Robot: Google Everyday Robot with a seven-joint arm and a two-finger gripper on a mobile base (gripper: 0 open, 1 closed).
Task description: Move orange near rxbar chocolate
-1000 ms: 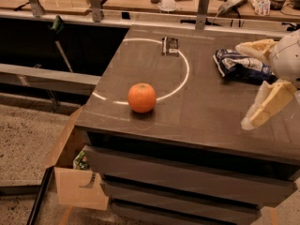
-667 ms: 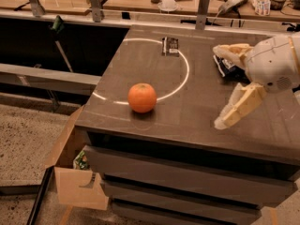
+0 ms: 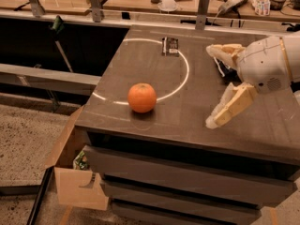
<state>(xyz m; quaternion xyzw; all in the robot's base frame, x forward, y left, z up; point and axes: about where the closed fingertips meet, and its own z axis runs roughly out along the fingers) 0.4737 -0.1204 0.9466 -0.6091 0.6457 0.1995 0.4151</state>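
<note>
Over table point(image 3: 262, 125) at right, claw point(image 3: 210, 86) spread wide, arm point(image 3: 268, 63) cropped, orange point(image 3: 142, 97) well apart from rxbar chocolate point(image 3: 170, 46)

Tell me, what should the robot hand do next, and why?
Probably move the gripper left toward the orange. The gripper hangs open and empty over the right side of the table, apart from the orange, which sits near the front edge. The rxbar chocolate lies farther back, so the orange likely has to be grasped first.

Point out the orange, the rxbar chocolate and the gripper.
orange point(image 3: 142, 97): camera view, centre of fruit.
rxbar chocolate point(image 3: 170, 46): camera view, wrapper middle.
gripper point(image 3: 210, 86): camera view, right of orange, between open fingertips.
</note>
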